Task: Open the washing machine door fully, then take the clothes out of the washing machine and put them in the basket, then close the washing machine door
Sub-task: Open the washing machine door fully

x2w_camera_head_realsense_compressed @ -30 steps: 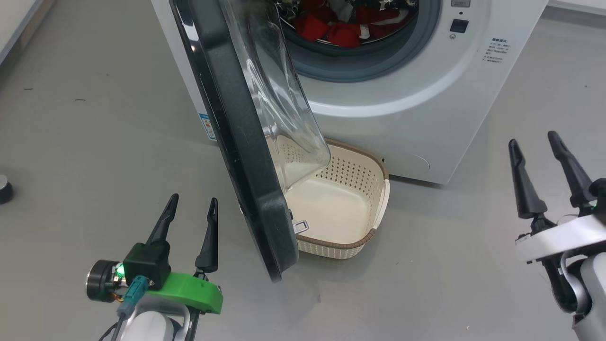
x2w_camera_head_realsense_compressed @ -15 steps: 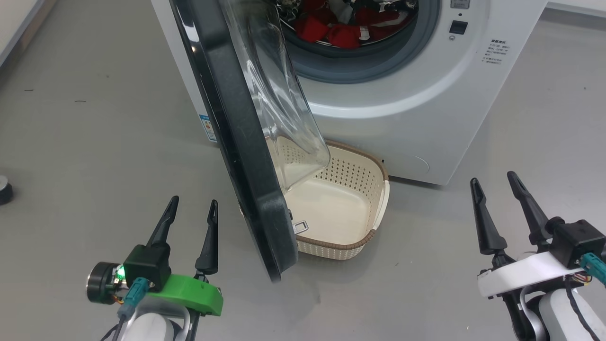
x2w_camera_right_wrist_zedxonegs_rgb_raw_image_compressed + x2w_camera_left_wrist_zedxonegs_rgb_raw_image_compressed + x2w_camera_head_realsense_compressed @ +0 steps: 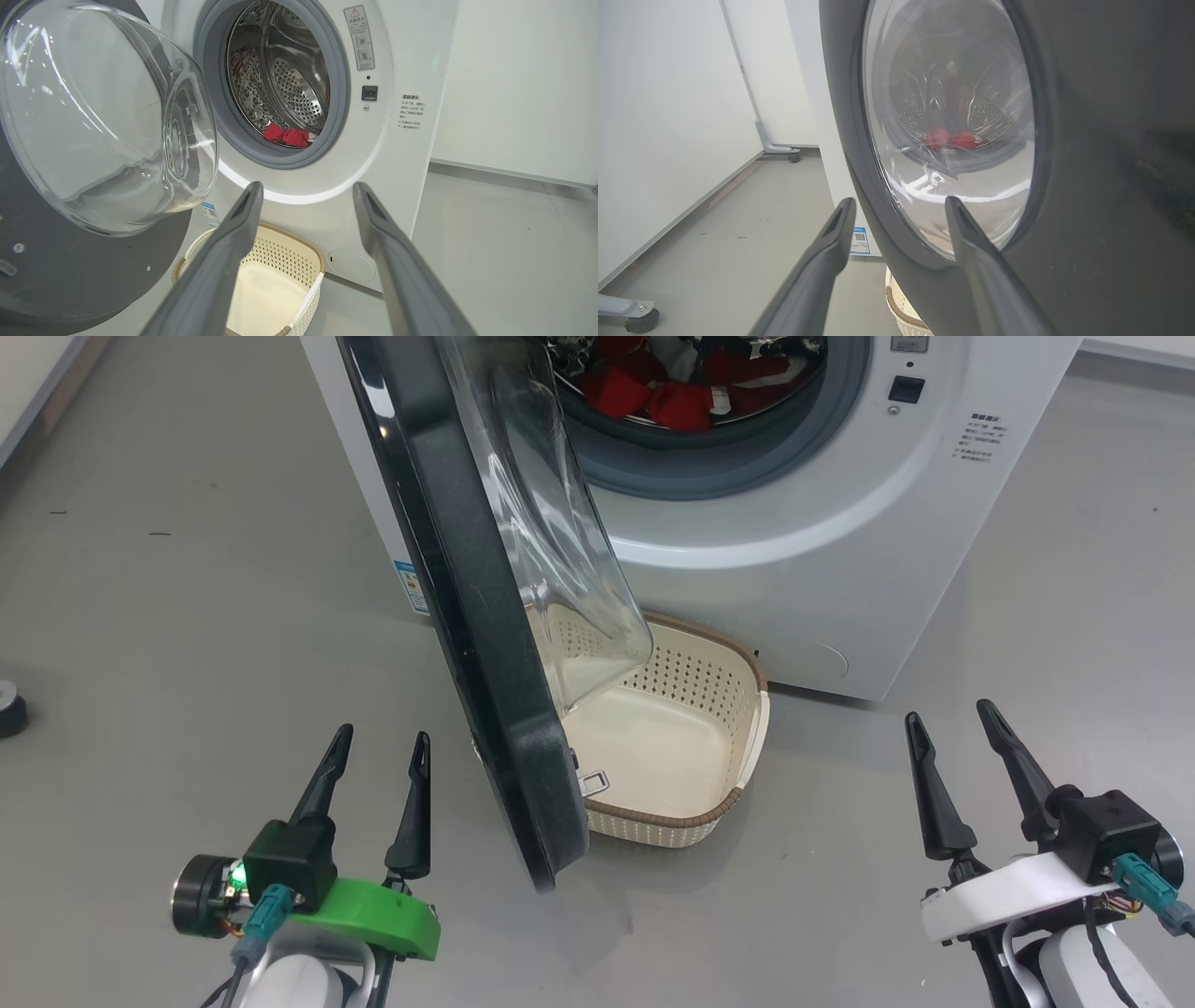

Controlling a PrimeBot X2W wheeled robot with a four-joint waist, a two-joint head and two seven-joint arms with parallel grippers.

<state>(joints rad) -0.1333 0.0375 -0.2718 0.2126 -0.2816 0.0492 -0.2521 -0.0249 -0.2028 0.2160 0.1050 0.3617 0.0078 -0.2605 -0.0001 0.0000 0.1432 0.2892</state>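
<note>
1. White steel and plastic, the washing machine [image 3: 840,541] stands ahead on the grey floor, and its drum mouth faces the robot.
2. The washing machine door [image 3: 467,616] hinges on the robot's left of that mouth. It stands partly open and edge-on in the head view, so its long line runs from the machine toward the robot. Its free edge is just right of the left gripper [image 3: 384,734], the nearer arm. That gripper faces the black outer face, so swinging the door wider likely needs a hook round the edge or a push from the inner side.
3. The basket [image 3: 667,819] sits empty on the floor at the machine's foot, partly under the door's glass bowl [image 3: 551,541]. I cannot tell whether the glass touches its rim.
4. The clothes [image 3: 653,397], red with white, lie low in the drum, ahead and to the left of the right gripper [image 3: 948,711].
5. Both grippers have their fingers spread wide and hold nothing.
6. The left wrist view gives the door's outer face, with the clothes a red blur through the glass. The right wrist view gives the inner side, the bare drum opening and the basket below.
</note>
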